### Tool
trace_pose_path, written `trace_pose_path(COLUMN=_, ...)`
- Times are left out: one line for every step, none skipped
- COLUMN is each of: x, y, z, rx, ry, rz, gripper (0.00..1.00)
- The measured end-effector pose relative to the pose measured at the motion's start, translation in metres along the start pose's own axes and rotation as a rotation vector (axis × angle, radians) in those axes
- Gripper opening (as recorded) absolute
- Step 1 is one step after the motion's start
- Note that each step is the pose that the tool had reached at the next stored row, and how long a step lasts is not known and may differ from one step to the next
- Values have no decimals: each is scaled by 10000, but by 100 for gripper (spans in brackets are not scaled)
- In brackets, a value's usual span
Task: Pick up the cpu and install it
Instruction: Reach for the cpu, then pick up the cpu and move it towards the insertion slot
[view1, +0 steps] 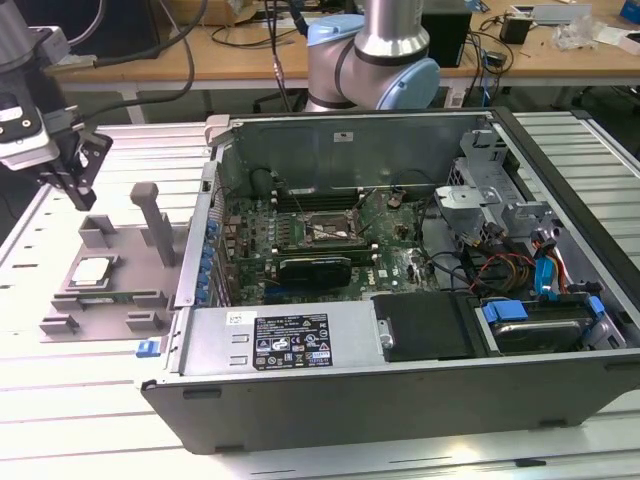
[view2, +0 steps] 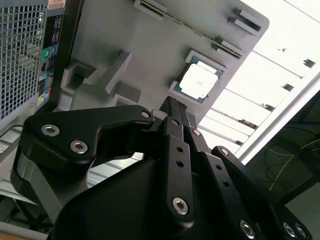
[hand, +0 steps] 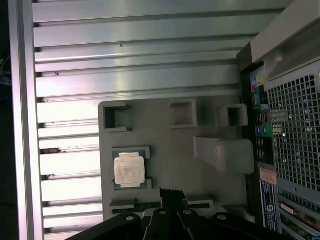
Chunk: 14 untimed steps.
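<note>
exterior view, jaws: closed on each other with nothing between them; the dark fingertips (view1: 76, 186) hang in the air above the tabletop (view1: 60, 390), off the far corner of the fixture plate on the exterior view's left.
exterior view, cpu (view1: 92, 271): lies flat, pale metal top up, in its shallow seat on the grey fixture plate (view1: 110, 300), well apart from the jaws.
exterior view, computer case (view1: 400, 380): open, just beside the plate on the exterior view's right; the dark socket frame (view1: 330, 228) sits on the board inside it.
exterior view, arm base (view1: 375, 55): stands behind the case.
second wrist view, jaws: the two black fingertips (view2: 171, 106) meet at a narrow point, gripping nothing.
second wrist view, cpu (view2: 200, 80): in its seat on the fixture plate (view2: 125, 40), near the tip but not touched by it.
second wrist view, computer case (view2: 25, 55): its perforated wall runs along the plate's edge.
first wrist view, jaws: the fingertips (hand: 172, 196) show as one closed dark block in front of the plate's slots.
first wrist view, cpu (hand: 129, 170): flat in its seat on the fixture plate (hand: 170, 145), beside the tip and apart from it.
first wrist view, tabletop (hand: 135, 50): slatted metal, reaching past the plate; the computer case (hand: 292, 125) is on the plate's other side.
</note>
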<state>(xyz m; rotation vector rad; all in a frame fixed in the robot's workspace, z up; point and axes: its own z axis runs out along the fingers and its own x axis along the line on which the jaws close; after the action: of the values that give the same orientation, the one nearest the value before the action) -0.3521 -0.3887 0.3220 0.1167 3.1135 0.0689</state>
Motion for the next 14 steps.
trace_pose_path(x=10, y=-4, z=6, rx=0, ry=0, rz=-1, gripper=11)
trace_pose_path(x=17, y=-6, z=11, rx=0, ry=0, rz=0, gripper=11)
trace_pose_path(x=30, y=-9, z=22, rx=0, ry=0, rz=-1, gripper=11)
trace_pose_path(x=39, y=-12, z=30, rx=0, ry=0, rz=-1, gripper=11)
trace_pose_path(x=46, y=-13, z=36, rx=0, ry=0, rz=0, gripper=11)
trace_pose_path(x=57, y=-16, z=45, rx=0, ry=0, rz=-1, gripper=11)
trace_pose_path(x=60, y=-17, z=48, rx=0, ry=0, rz=-2, gripper=11)
trace_pose_path(x=61, y=-17, z=47, rx=1, ry=1, rz=-2, gripper=11)
trace_pose_path(x=62, y=-16, z=47, rx=1, ry=2, rz=-1, gripper=11)
trace_pose_path(x=63, y=-16, z=48, rx=0, ry=0, rz=-1, gripper=11)
trace_pose_path(x=64, y=-17, z=48, rx=0, ry=0, rz=-1, gripper=11)
trace_pose_path(x=64, y=-17, z=48, rx=1, ry=0, rz=-1, gripper=11)
trace_pose_path(x=64, y=-17, z=48, rx=1, ry=0, rz=-1, gripper=11)
trace_pose_path(x=65, y=-17, z=48, rx=0, ry=0, rz=-1, gripper=11)
